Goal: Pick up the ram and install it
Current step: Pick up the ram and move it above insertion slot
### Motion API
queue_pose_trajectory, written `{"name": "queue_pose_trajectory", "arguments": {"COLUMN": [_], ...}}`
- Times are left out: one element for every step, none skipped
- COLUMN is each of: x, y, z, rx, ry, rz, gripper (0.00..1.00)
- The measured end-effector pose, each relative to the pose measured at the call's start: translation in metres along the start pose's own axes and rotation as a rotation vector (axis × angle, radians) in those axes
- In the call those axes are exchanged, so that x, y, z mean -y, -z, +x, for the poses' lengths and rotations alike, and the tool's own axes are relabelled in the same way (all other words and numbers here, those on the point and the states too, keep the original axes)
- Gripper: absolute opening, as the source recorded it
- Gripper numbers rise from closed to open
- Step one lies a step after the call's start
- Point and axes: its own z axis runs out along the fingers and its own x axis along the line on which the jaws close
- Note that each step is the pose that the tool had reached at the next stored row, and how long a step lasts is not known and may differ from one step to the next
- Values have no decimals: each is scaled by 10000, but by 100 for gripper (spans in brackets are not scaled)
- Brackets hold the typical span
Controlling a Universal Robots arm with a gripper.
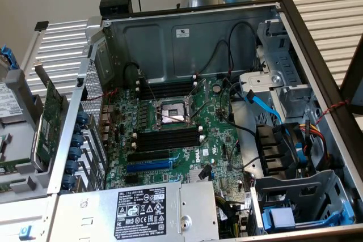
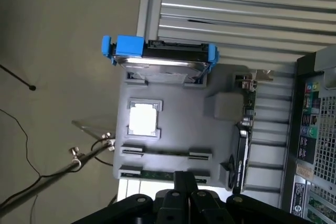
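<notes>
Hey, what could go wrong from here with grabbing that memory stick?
The gripper hangs shut high above the memory stick in the gray tray; shut like that, it might press on the stick rather than straddle it. The expansion card stands close beside, so a sideways slip may knock it.

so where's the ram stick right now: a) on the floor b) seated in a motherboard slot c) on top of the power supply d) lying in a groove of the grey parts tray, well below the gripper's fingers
d: in the wrist view the ram lies along a groove of the grey tray, well below the tips of the gripper.
</notes>
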Motion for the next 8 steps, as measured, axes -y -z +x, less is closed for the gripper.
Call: {"name": "queue_pose_trajectory", "arguments": {"x": [0,0,0,0,0,0,0,1], "y": [-1,-1,-2,-2,-3,-3,-4,-4], "z": [0,0,0,0,0,0,0,0], "rx": [-9,-18,-26,-35,-43,-51,-60,-69], "ry": [180,359,538,719,903,1084,1263,1443], "rz": [1,3,4,6,7,8,9,11], "gripper": [11,11,11,11,11,11,11,11]}}
